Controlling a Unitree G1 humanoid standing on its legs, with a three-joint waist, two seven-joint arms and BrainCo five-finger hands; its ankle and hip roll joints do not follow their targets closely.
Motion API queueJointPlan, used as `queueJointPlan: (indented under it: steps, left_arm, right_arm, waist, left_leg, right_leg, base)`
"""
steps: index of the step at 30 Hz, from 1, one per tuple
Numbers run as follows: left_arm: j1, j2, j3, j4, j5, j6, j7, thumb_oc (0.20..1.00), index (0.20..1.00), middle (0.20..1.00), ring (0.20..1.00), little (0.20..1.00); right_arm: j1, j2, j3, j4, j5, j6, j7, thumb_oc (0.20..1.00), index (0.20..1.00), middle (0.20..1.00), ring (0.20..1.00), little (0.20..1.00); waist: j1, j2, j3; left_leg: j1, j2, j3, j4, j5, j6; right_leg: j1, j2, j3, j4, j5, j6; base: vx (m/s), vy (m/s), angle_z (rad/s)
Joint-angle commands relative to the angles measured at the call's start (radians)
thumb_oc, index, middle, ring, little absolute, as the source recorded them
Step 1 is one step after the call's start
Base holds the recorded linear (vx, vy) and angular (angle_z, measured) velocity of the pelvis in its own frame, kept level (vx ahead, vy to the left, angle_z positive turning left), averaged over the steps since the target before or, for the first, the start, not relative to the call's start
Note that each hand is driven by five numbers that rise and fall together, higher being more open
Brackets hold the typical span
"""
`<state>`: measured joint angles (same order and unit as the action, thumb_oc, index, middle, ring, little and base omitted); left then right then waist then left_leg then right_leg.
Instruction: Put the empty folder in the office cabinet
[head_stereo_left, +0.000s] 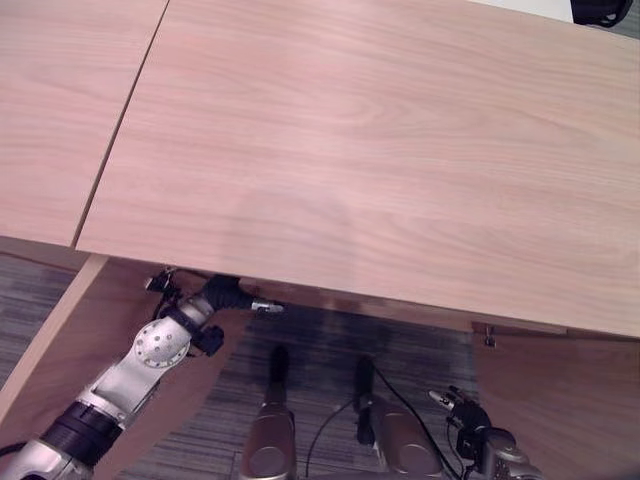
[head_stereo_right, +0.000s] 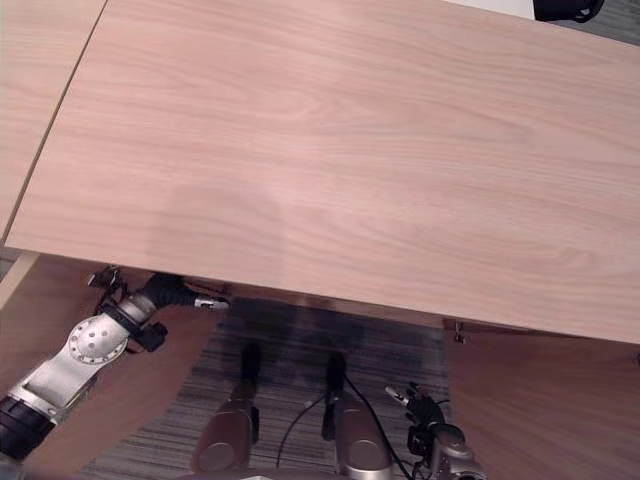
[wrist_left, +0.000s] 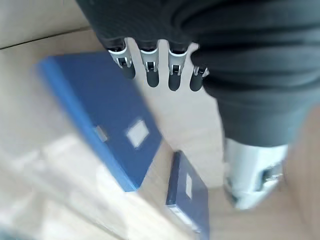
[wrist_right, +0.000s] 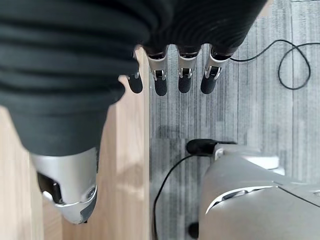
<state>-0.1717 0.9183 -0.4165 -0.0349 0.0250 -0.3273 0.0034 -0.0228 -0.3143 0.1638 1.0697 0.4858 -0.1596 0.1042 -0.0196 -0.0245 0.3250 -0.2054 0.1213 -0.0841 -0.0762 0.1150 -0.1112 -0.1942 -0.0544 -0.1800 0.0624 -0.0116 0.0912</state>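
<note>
Beneath the wooden table (head_stereo_left: 380, 150), your left hand (wrist_left: 150, 65) hangs slack-fingered, gripping nothing, above two blue folders (wrist_left: 107, 120) lying side by side. Pick the empty one before you close on it; I cannot tell which that is. Each bears a pale label, its writing unreadable. Your right hand (wrist_right: 172, 75) hangs loose over grey carpet (wrist_right: 260, 100).
</note>
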Motion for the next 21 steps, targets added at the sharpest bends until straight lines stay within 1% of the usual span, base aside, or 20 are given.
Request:
queueJointPlan:
  steps: [1, 2, 3, 6, 7, 8, 9, 11, 16, 19, 20, 21]
  left_arm:
    - [0.019, -0.028, 0.021, -0.024, 0.188, -0.08, 0.073, 1.0, 1.0, 1.0, 1.0, 1.0]
    - [0.026, -0.012, 0.03, -0.039, 0.24, -0.078, 0.08, 1.0, 1.0, 1.0, 1.0, 1.0]
    - [0.027, -0.012, 0.03, -0.04, 0.241, -0.078, 0.08, 1.0, 1.0, 1.0, 1.0, 1.0]
    - [0.013, 0.0, 0.021, -0.025, 0.33, -0.07, 0.077, 1.0, 1.0, 1.0, 1.0, 1.0]
    - [0.006, 0.003, 0.021, -0.017, 0.364, -0.065, 0.077, 0.627, 0.627, 0.627, 0.627, 0.627]
    - [0.007, 0.003, 0.022, -0.017, 0.366, -0.064, 0.078, 0.511, 0.511, 0.511, 0.511, 0.511]
    - [0.007, 0.003, 0.022, -0.017, 0.366, -0.064, 0.078, 0.2, 0.2, 0.2, 0.2, 0.2]
    - [-0.003, -0.007, 0.021, 0.003, 0.388, -0.06, 0.085, 0.2, 0.2, 0.2, 0.2, 0.2]
    - [-0.042, -0.044, 0.003, 0.056, 0.369, -0.05, 0.072, 0.2, 0.2, 0.2, 0.2, 0.2]
    - [-0.079, -0.071, -0.021, 0.101, 0.374, -0.04, 0.081, 0.2, 0.2, 0.2, 0.2, 0.2]
    - [-0.108, -0.095, -0.03, 0.129, 0.366, -0.029, 0.087, 0.2, 0.2, 0.2, 0.2, 0.2]
    - [-0.111, -0.096, -0.032, 0.131, 0.366, -0.029, 0.088, 0.2, 0.2, 0.2, 0.2, 0.2]
  right_arm:
    - [0.065, 0.007, 0.019, -0.009, -0.025, -0.039, -0.015, 1.0, 1.0, 1.0, 1.0, 1.0]
    - [0.063, 0.008, 0.018, -0.009, -0.021, -0.041, -0.018, 1.0, 1.0, 1.0, 1.0, 1.0]
    - [0.063, 0.008, 0.018, -0.009, -0.021, -0.041, -0.018, 1.0, 1.0, 1.0, 1.0, 1.0]
    - [0.05, 0.003, 0.021, -0.009, -0.024, -0.042, -0.023, 1.0, 1.0, 1.0, 1.0, 1.0]
    - [0.043, -0.001, 0.018, -0.009, -0.03, -0.042, -0.026, 1.0, 1.0, 1.0, 1.0, 1.0]
    - [0.042, -0.001, 0.018, -0.009, -0.03, -0.042, -0.026, 1.0, 1.0, 1.0, 1.0, 1.0]
    - [0.042, -0.001, 0.018, -0.009, -0.03, -0.042, -0.026, 1.0, 1.0, 1.0, 1.0, 1.0]
    - [0.035, -0.001, 0.019, -0.013, -0.029, -0.042, -0.028, 1.0, 1.0, 1.0, 1.0, 1.0]
    - [0.015, -0.008, 0.02, -0.018, -0.029, -0.037, -0.036, 1.0, 1.0, 1.0, 1.0, 1.0]
    - [0.009, -0.013, 0.025, -0.032, -0.031, -0.036, -0.04, 1.0, 1.0, 1.0, 1.0, 1.0]
    - [0.002, -0.012, 0.028, -0.028, -0.031, -0.036, -0.045, 1.0, 1.0, 1.0, 1.0, 1.0]
    - [0.002, -0.012, 0.027, -0.028, -0.031, -0.035, -0.045, 1.0, 1.0, 1.0, 1.0, 1.0]
  waist:
    - [-0.013, -0.049, -0.089]
    - [-0.011, -0.049, -0.09]
    - [-0.011, -0.049, -0.09]
    - [-0.012, -0.049, -0.091]
    - [-0.012, -0.049, -0.091]
    - [-0.012, -0.049, -0.091]
    - [-0.012, -0.049, -0.091]
    - [-0.014, -0.051, -0.09]
    - [-0.022, -0.054, -0.088]
    - [-0.027, -0.057, -0.085]
    - [-0.03, -0.058, -0.082]
    - [-0.03, -0.057, -0.081]
  left_leg:
    - [-0.031, 0.035, 0.004, 0.047, -0.062, -0.01]
    - [-0.034, 0.035, 0.003, 0.045, -0.06, -0.011]
    - [-0.035, 0.035, 0.003, 0.045, -0.06, -0.011]
    - [-0.042, 0.036, 0.004, 0.043, -0.057, -0.012]
    - [-0.046, 0.036, 0.004, 0.042, -0.056, -0.011]
    - [-0.046, 0.036, 0.004, 0.042, -0.056, -0.011]
    - [-0.046, 0.036, 0.004, 0.042, -0.056, -0.011]
    - [-0.05, 0.036, 0.006, 0.042, -0.056, -0.011]
    - [-0.059, 0.035, 0.01, 0.044, -0.056, -0.01]
    - [-0.066, 0.036, 0.011, 0.045, -0.055, -0.009]
    - [-0.072, 0.035, 0.011, 0.048, -0.055, -0.008]
    - [-0.072, 0.035, 0.011, 0.049, -0.055, -0.008]
  right_leg:
    - [-0.109, -0.127, 0.019, 0.103, 0.004, 0.109]
    - [-0.107, -0.126, 0.017, 0.099, 0.004, 0.109]
    - [-0.107, -0.127, 0.017, 0.099, 0.004, 0.109]
    - [-0.11, -0.126, 0.013, 0.091, 0.007, 0.11]
    - [-0.112, -0.125, 0.013, 0.086, 0.008, 0.109]
    - [-0.112, -0.125, 0.013, 0.085, 0.009, 0.109]
    - [-0.113, -0.125, 0.013, 0.085, 0.009, 0.109]
    - [-0.114, -0.124, 0.013, 0.082, 0.009, 0.107]
    - [-0.123, -0.121, 0.018, 0.075, 0.014, 0.105]
    - [-0.132, -0.12, 0.02, 0.074, 0.015, 0.104]
    - [-0.139, -0.119, 0.022, 0.077, 0.015, 0.103]
    - [-0.14, -0.119, 0.022, 0.077, 0.015, 0.103]
  base:
    - [0.0, 0.0, 0.0]
    - [0.0, 0.0, 0.0]
    - [0.0, 0.0, 0.0]
    - [-0.01, 0.001, 0.01]
    - [-0.02, 0.003, 0.03]
    - [0.0, 0.0, 0.0]
    - [0.0, 0.0, 0.0]
    - [0.0, 0.0, 0.0]
    - [-0.01, 0.007, -0.06]
    - [-0.01, 0.002, -0.01]
    - [0.0, 0.0, 0.0]
    - [-0.02, 0.007, -0.04]
